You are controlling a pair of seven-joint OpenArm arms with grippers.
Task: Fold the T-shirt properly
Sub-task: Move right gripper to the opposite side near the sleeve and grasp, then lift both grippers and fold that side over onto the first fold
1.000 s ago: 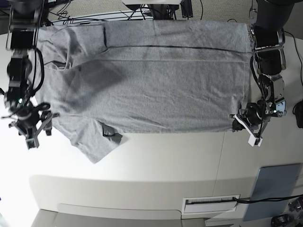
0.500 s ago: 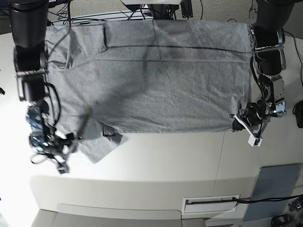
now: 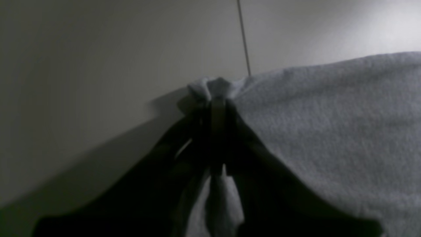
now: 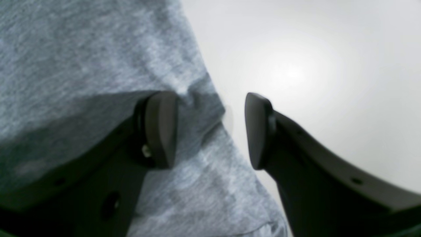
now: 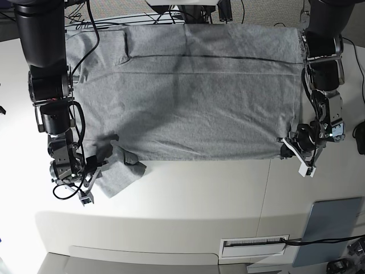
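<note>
Right wrist view: right gripper [image 4: 210, 130] spread, straddling sleeve edge of T-shirt [image 5: 188, 91], newly arrived from clear of the cloth; grasp pending. Left gripper [image 3: 217, 108] pinching hem corner [image 3: 210, 87], unmoved. Shirt flat on table [image 5: 228, 194]. Lettering unseen; left fingertips dark, blurred.

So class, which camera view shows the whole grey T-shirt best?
The base view: the T-shirt lies spread across the table, both arms at its corners. The left wrist view shows only a pinched corner; the right wrist view shows only a sleeve edge.
</note>
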